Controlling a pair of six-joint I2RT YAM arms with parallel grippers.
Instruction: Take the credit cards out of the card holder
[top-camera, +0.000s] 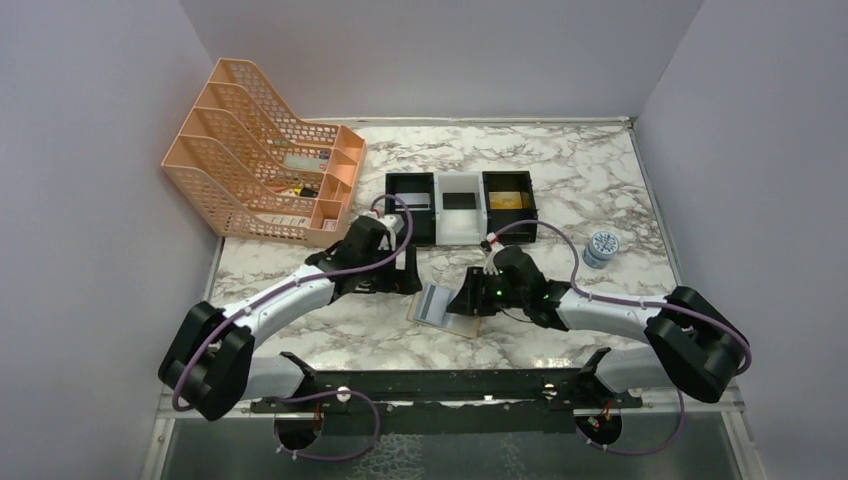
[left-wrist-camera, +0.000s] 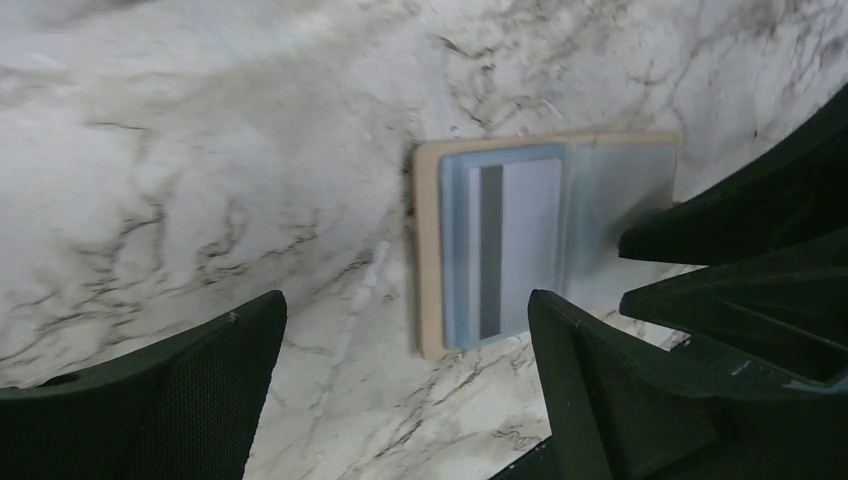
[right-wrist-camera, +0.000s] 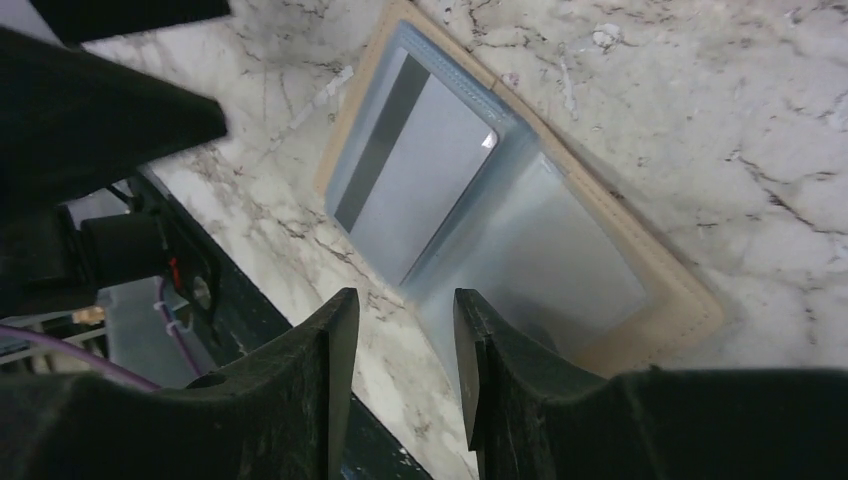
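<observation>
Tan card holder (right-wrist-camera: 560, 260) lies open (grey-blue inside, striped card (right-wrist-camera: 420, 170) showing); left end effector (left-wrist-camera: 405, 310) wide, right end effector (right-wrist-camera: 405, 305) narrow.

The open card holder (top-camera: 440, 303) lies hemmed in: the left pincer (left-wrist-camera: 405, 305) hangs spread wide above its left edge, and the right pincer (right-wrist-camera: 405, 300) covers its right half. The card (left-wrist-camera: 520, 240) in the left half lies bare from above. Behind, trays (top-camera: 462, 230) block the way and a file rack (top-camera: 260, 160) fills the back left. The tabletop (top-camera: 590, 190) at right is free except for a tin (top-camera: 600, 247).
</observation>
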